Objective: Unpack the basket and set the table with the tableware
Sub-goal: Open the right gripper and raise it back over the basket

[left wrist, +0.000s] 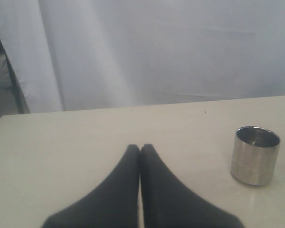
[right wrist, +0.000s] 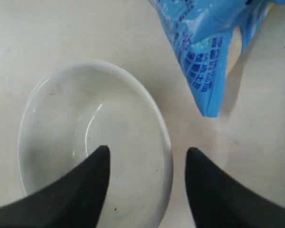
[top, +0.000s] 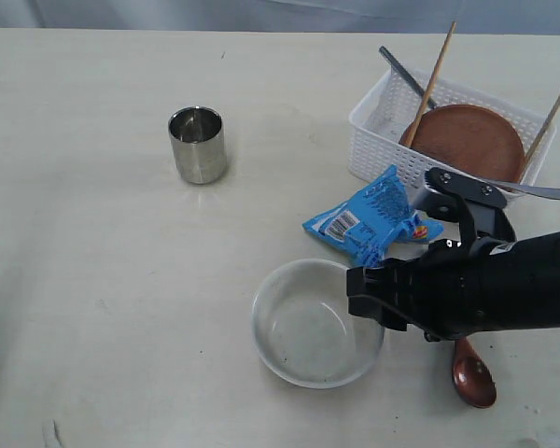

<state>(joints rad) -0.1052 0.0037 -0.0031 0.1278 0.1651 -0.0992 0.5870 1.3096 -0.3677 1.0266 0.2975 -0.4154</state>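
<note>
so the cream table (top: 93, 280) has the white lattice basket (top: 378, 131) far right, with the brown plate (top: 467, 140) inside it. the off-white bowl (top: 308, 336) sits out on the table, and the right gripper (right wrist: 147, 152) is spread wide astride its rim, one finger in, one out. blue snack packet (top: 373, 219) lies between bowl and basket. steel cup (top: 198, 145) stands well left, near the left gripper (left wrist: 140, 148), which is pinched closed on nothing. dark wooden spoon (top: 473, 378) lies right of the bowl
</note>
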